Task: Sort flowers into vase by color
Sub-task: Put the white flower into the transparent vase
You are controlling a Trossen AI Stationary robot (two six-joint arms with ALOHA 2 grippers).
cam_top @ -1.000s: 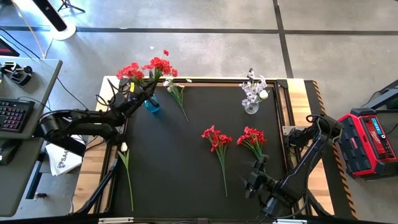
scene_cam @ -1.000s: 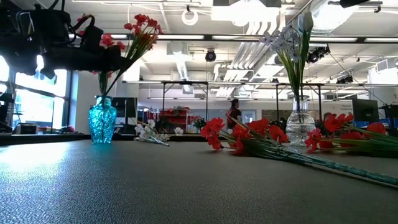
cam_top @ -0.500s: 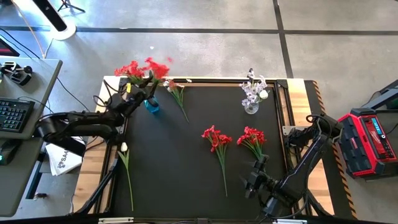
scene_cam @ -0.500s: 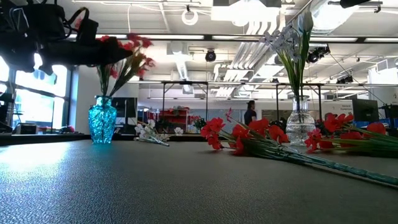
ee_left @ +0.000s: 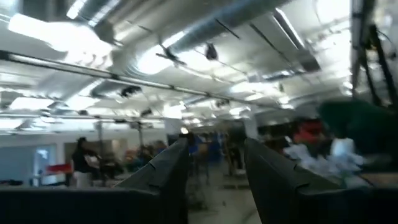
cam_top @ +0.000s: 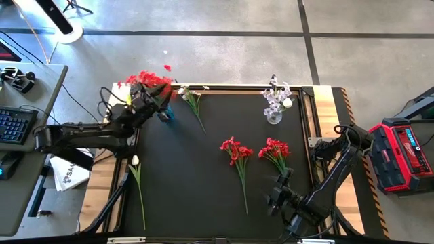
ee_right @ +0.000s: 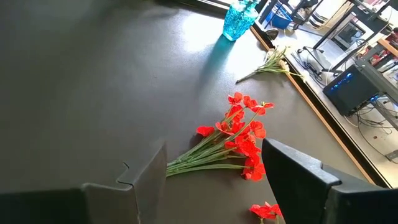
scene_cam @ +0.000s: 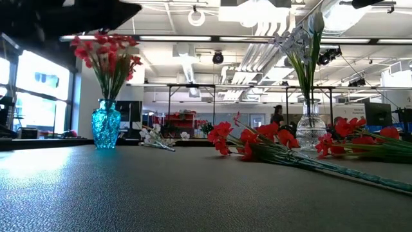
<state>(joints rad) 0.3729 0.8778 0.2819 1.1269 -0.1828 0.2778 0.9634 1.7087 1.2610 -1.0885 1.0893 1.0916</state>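
Note:
A blue vase (scene_cam: 106,125) at the table's far left holds red flowers (scene_cam: 107,55), which stand upright in its mouth; from above they show as a red cluster (cam_top: 150,80). My left gripper (cam_top: 145,99) hovers above and just left of them, tipped up toward the ceiling, open (ee_left: 216,146) with nothing between its fingers. A clear vase (cam_top: 273,116) at the far right holds pale flowers (scene_cam: 302,45). Two red sprigs (cam_top: 235,152) (cam_top: 276,152) lie flat mid-table. My right gripper (cam_top: 277,196) waits open (ee_right: 214,186) near the right near edge.
One white sprig (cam_top: 194,102) lies by the far edge next to the blue vase, another (cam_top: 137,177) along the left edge. A red toolbox (cam_top: 401,152) sits off the table's right side. A keyboard (cam_top: 15,125) is on a desk to the left.
My left gripper has risen and drawn back toward the table's left, leaving the top of the low view. The red flowers, which leaned toward the right beside the gripper, have swung upright and now stand free in the blue vase.

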